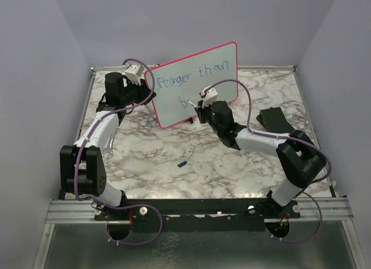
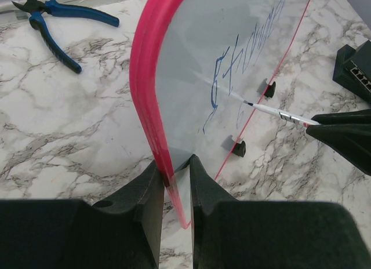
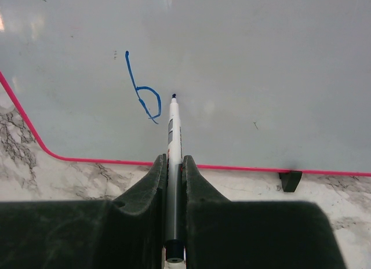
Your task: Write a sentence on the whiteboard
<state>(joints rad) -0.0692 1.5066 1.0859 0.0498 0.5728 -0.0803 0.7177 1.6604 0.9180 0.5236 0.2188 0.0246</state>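
Observation:
The whiteboard (image 1: 171, 109) stands tilted on the marble table, with a pink-red frame and black feet (image 3: 290, 180). The sentence (image 1: 194, 76) in blue reads "Stronger than", with a single "b" (image 3: 142, 90) started on the row below. My left gripper (image 2: 174, 164) is shut on the whiteboard's pink left edge (image 2: 144, 77). My right gripper (image 3: 173, 160) is shut on a white marker (image 3: 173, 125). The marker's tip touches the board just right of the "b". In the left wrist view the marker (image 2: 272, 111) reaches the board from the right.
Blue-handled pliers (image 2: 52, 25) lie on the table behind the board's left edge. A small blue cap (image 1: 182, 163) lies on the marble in front of the board. A black block (image 1: 272, 118) sits to the right, near the right arm.

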